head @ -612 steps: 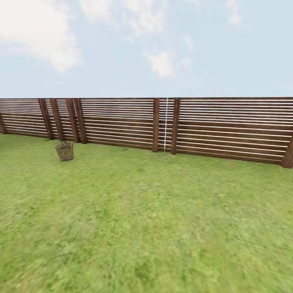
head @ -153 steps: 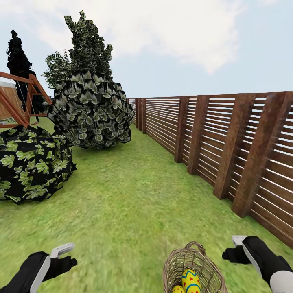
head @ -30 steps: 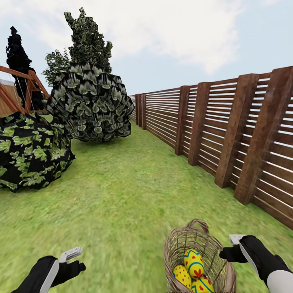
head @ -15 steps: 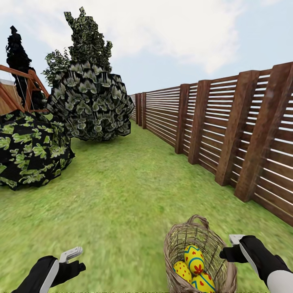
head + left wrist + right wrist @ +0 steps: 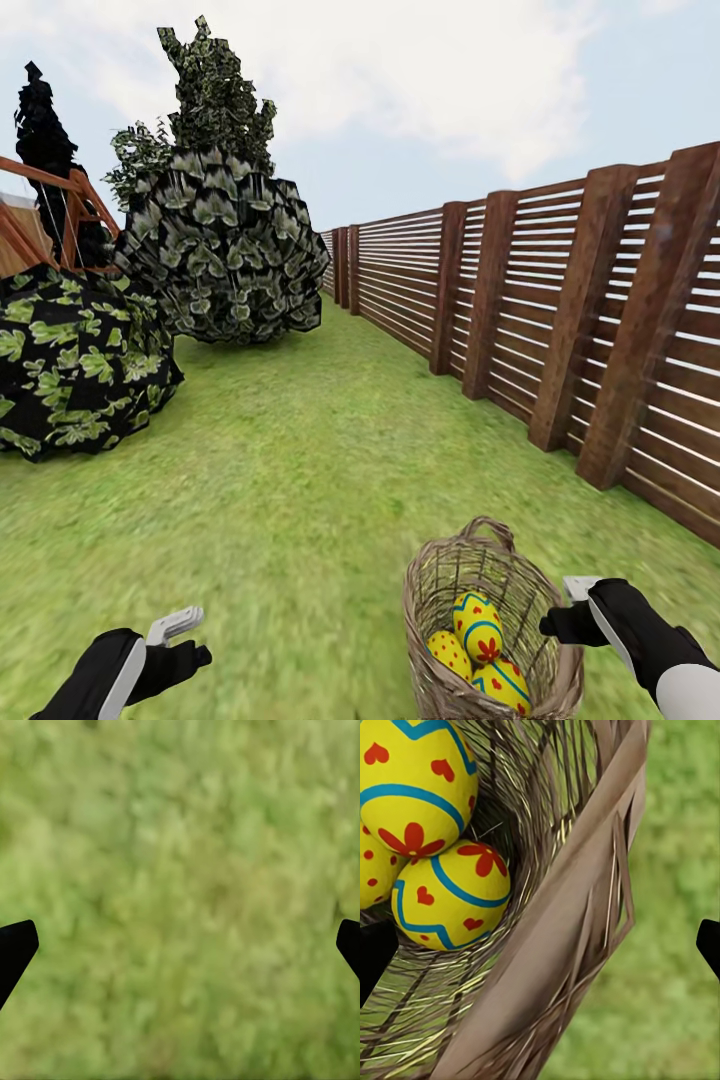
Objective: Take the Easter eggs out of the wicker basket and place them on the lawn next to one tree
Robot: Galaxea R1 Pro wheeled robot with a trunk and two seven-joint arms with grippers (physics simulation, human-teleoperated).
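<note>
The right gripper [image 5: 572, 608] sits at the lower right of the head frame, its dark fingers spread wide and holding nothing; in the right wrist view the two fingertips [image 5: 376, 951] show only at the far left and right edges, with the basket rim between them. Just to the left of that gripper in the head frame, almost touching it, stands the wicker basket [image 5: 440, 585], upright on the lawn [image 5: 300, 470], its small loop handle at the upper rim. Inside lie the three Easter eggs [image 5: 478, 627], packed against each other low in the basket; the topmost one stands roughly on end, its long axis pointing up the frame. From the right gripper the eggs lie left and slightly down, past the woven wall, so reaching them probably means coming over the rim from above.

The left gripper [image 5: 175, 640], at the lower left of the head frame, is also spread open and empty over bare grass, well apart from the basket. The right arm is plainly the nearer one
</note>
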